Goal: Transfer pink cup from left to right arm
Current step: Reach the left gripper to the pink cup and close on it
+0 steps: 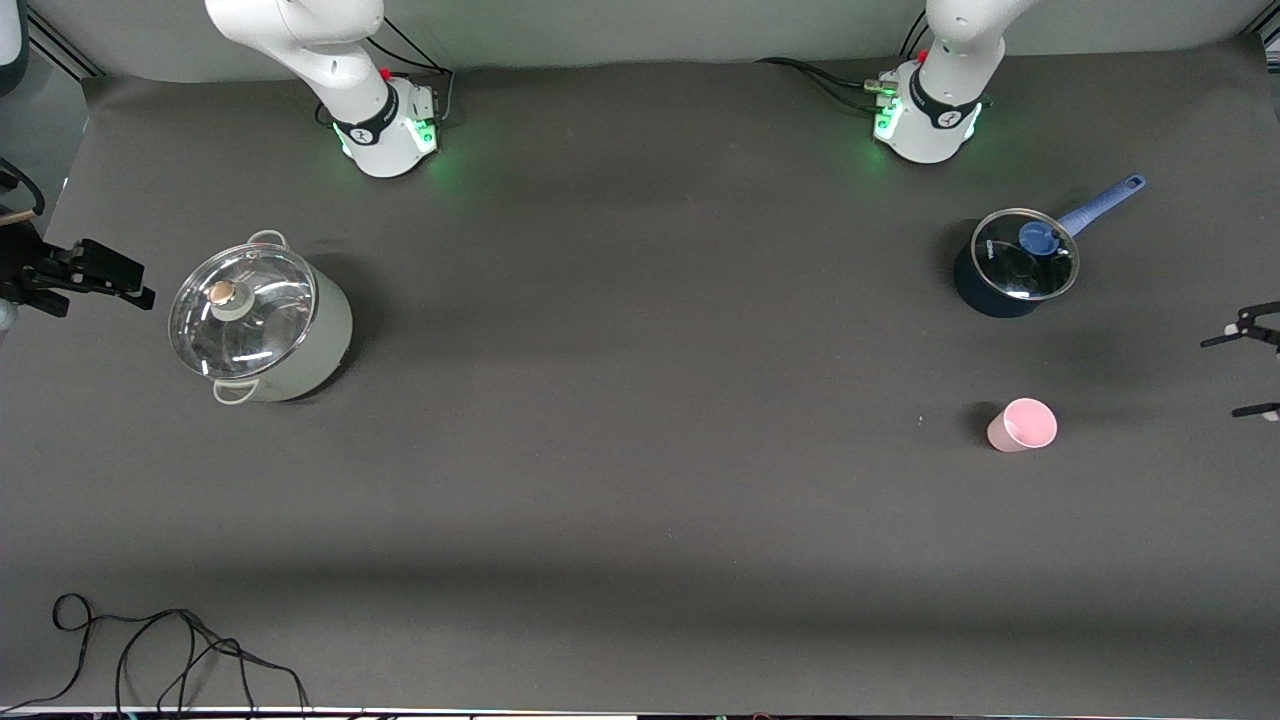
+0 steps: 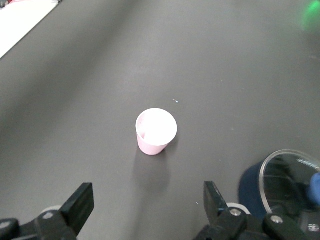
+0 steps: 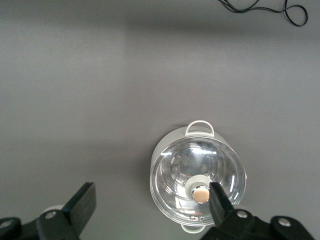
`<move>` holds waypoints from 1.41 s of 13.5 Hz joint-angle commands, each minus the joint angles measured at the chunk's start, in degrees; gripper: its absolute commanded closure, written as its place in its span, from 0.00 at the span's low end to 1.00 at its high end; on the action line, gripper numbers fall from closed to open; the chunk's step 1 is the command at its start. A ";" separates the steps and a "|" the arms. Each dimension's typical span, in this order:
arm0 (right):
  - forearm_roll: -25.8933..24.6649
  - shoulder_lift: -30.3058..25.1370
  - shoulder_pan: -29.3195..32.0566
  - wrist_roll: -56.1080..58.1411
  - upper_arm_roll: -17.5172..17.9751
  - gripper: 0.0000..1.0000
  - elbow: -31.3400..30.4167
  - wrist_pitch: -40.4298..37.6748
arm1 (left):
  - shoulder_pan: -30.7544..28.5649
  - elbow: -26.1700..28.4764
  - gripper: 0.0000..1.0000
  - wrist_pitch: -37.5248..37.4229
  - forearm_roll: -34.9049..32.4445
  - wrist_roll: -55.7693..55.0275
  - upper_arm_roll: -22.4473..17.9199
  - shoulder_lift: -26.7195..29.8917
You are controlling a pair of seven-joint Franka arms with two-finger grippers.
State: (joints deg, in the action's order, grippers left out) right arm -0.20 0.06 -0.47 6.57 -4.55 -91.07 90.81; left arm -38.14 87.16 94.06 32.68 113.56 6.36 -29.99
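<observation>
The pink cup (image 1: 1022, 425) stands upright on the desk (image 1: 640, 480), toward my left arm's end, nearer the front camera than the blue pot (image 1: 1012, 265). My left gripper (image 2: 145, 207) has its fingers wide apart and empty. My right gripper (image 3: 152, 205) waits, fingers apart, over the desk beside the big grey pot (image 1: 262, 318).

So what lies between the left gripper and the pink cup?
Nothing: in the left wrist view only bare table separates the open left gripper from the pink cup.

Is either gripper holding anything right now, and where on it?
Nothing is held. The pink cup stands free on the table; the left gripper and right gripper are both open.
</observation>
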 commanded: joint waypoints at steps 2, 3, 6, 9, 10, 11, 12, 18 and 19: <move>-0.15 -0.50 -0.15 0.37 -0.19 0.00 0.10 -0.02 | -3.34 -3.31 0.02 -1.33 9.22 15.07 0.94 -11.90; -0.15 -0.50 -0.23 0.38 -0.28 0.00 0.19 -0.02 | -3.78 -3.40 0.02 -1.33 11.16 18.42 0.94 -14.63; -0.15 -0.41 -0.15 0.38 -0.28 0.00 0.10 -0.02 | -4.93 -3.58 0.02 -1.86 16.36 25.91 1.11 -21.40; -0.15 -0.58 -0.15 0.81 -0.46 0.00 0.19 -0.11 | -5.46 -3.84 0.02 -4.57 19.17 28.38 1.38 -26.15; -0.15 -0.67 -0.06 0.81 -0.46 0.00 0.28 -0.11 | -5.46 -3.84 0.02 -5.98 19.96 28.73 1.38 -27.82; -0.15 -0.67 -0.06 0.81 -0.54 0.00 0.28 -0.11 | -5.37 -3.84 0.02 -7.03 20.49 28.82 1.46 -28.62; -0.15 -0.67 -0.14 0.81 -0.55 0.00 0.10 -0.11 | -5.19 -3.76 0.02 -7.65 21.02 28.82 1.46 -28.98; -0.15 -0.50 -0.15 0.82 -0.46 0.00 0.10 -0.02 | -2.39 -3.58 0.02 -7.31 25.06 30.14 3.22 -31.09; -0.15 -0.50 -0.06 0.90 -0.46 0.00 0.19 -0.02 | -1.68 -3.49 0.02 -7.22 25.85 30.14 3.14 -31.09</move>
State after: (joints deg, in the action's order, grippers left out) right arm -0.20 0.02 -0.45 6.57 -4.81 -90.99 90.81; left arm -41.48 84.82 87.86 56.32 142.12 9.89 -59.69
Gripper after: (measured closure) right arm 0.000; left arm 0.018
